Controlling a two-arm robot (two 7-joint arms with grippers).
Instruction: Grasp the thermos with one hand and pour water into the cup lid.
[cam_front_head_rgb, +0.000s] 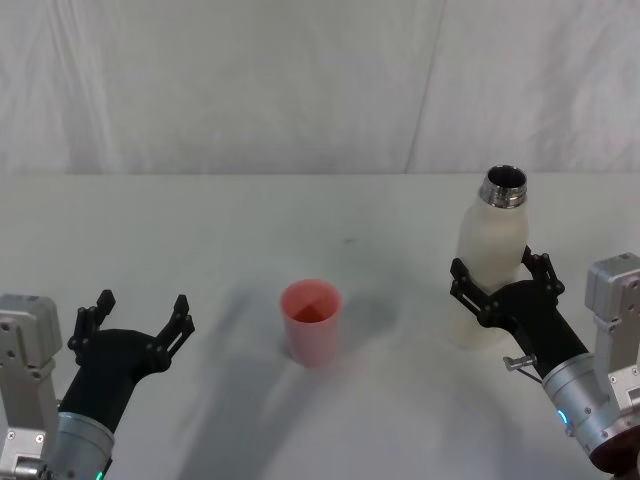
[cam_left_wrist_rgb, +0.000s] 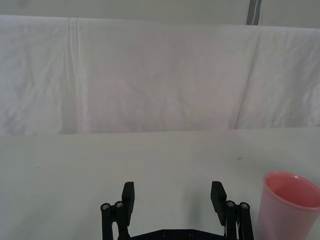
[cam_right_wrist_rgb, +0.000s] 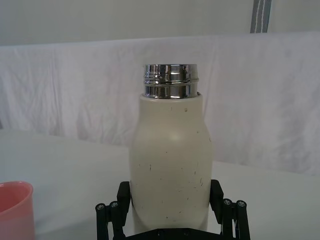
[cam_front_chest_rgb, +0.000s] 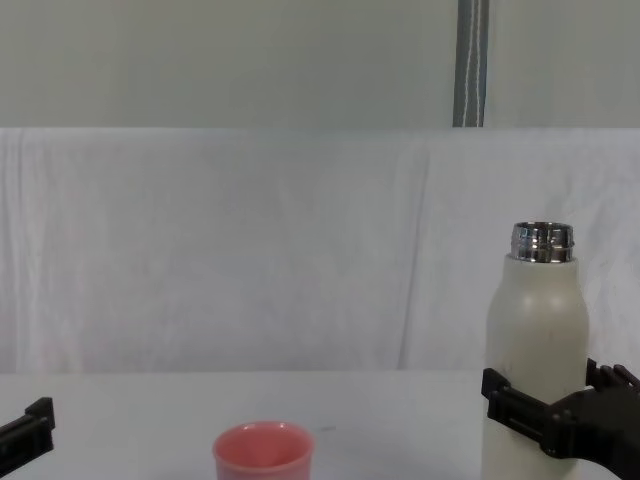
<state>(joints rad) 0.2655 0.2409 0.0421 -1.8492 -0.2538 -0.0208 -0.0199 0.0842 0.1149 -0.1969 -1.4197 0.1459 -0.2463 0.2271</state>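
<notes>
The right tool (cam_front_head_rgb: 501, 279), a black plastic two-fingered claw on a grey metal wrist, sits around the lower half of the tall cream-white bottle with the shiny steel neck, the thermos (cam_front_head_rgb: 490, 255). One finger is on each side of it. They look right up against the bottle, but I cannot tell if they squeeze it yet. The thermos stands straight up on the white tabletop (cam_front_head_rgb: 250, 230), at about 3 o'clock from the small round pink plastic cup lid (cam_front_head_rgb: 311, 320), well apart from it. Its top is off.

To do this step well, I think the tool should pinch the bottle firmly, lift it straight up, carry it toward 9 o'clock over the pink cup, then tip it slowly so water does not splash.

The left tool (cam_front_head_rgb: 140, 318) is open and holds nothing, at about 9 o'clock from the cup.

I count one thermos, one cup lid and two tools
</notes>
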